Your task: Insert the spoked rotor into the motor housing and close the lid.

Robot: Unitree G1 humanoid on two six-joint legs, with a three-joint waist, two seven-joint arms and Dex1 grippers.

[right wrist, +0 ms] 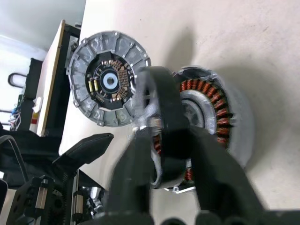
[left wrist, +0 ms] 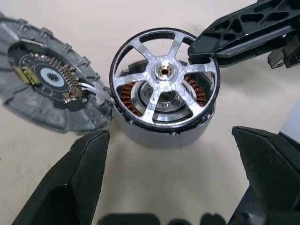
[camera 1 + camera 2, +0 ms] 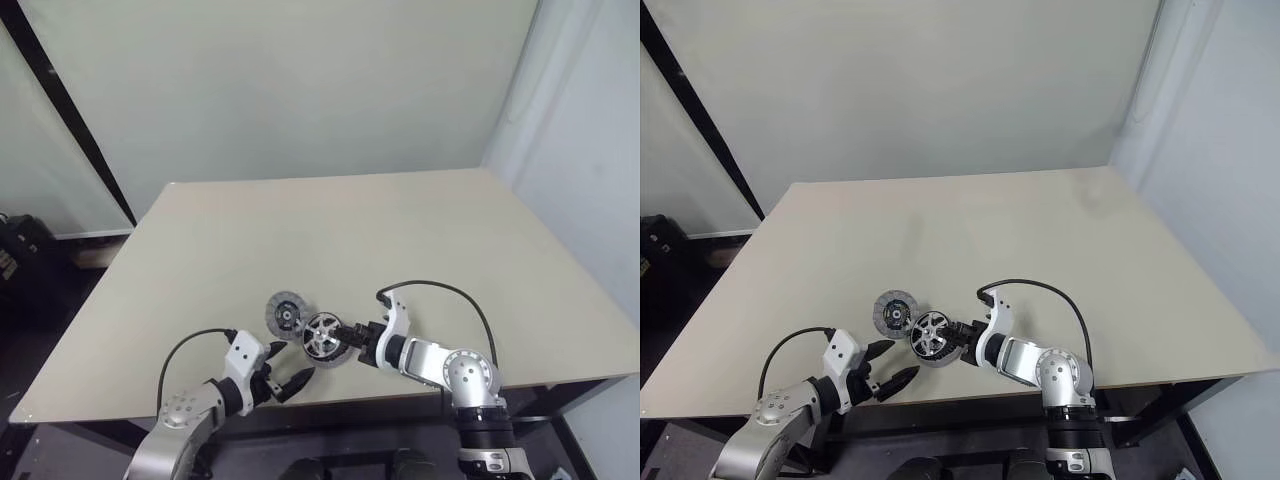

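right gripper [image 1: 161,140] over motor housing [image 1: 234,126]; lid [image 1: 108,84] beside

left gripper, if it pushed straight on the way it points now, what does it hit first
Most likely the motor housing with the spoked rotor held above it, centred between the open left gripper fingers. The lid lies off to one side. Depth is uncertain.

Beige table [image 3: 420,230], matte top. Pale wall [image 3: 300,90] behind the far edge. Black diagonal strut [image 3: 70,120] far left, dark equipment [image 3: 20,250] on floor left.

Motor housing [image 1: 220,122] partly hidden behind blurred right gripper [image 1: 164,140] fingers [image 1: 161,117]; lid [image 2: 42,89] at picture's upper left.
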